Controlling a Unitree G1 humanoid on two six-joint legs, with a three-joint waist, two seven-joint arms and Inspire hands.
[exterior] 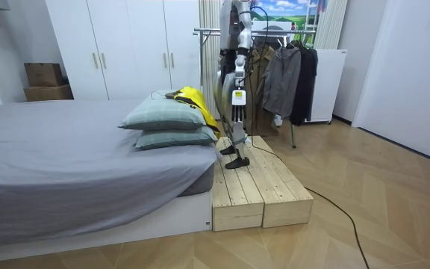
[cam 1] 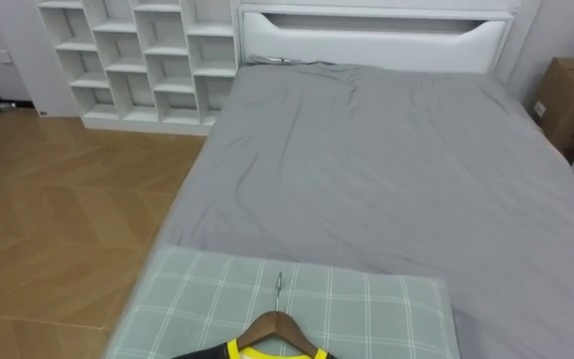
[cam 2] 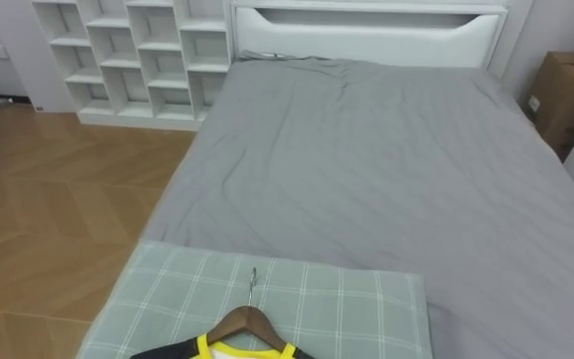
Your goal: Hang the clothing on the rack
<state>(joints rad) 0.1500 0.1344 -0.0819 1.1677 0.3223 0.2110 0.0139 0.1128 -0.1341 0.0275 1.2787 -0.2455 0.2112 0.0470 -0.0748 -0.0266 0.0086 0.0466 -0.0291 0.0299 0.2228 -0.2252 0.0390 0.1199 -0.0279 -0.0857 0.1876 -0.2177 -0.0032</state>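
A low wooden platform (exterior: 248, 190) lies against the end of the bed, and the robot stands on it facing the bed, right by the pillows. Just behind the robot is a clothes rack (exterior: 207, 31) with dark garments (exterior: 282, 78) hanging from it. The left hand (exterior: 237, 99) hangs at its side in the room view, too small there to tell whether it is open or closed, and nothing can be made out in it. Directly below the head camera is a green-grey checked pillow (cam 1: 367, 309), the top one of 2 stacked at this end of the bed. On it lies the shirt (cam 1: 267, 351), black with a yellow collar and already on a wooden hanger (cam 1: 279, 324), whose metal hook points up the bed. In the room view the shirt's yellow shows draped over the pillows on the side towards the robot. Beyond the pillow the bed (cam 1: 387, 170) stretches away under a lightly creased grey sheet to a white headboard (cam 1: 367, 35). Wooden floor (cam 1: 58, 219) runs along the bed's left side to a white cubby shelf unit (cam 1: 138, 60) at the far wall. A cardboard box (cam 1: 571, 100) sits at the far right.
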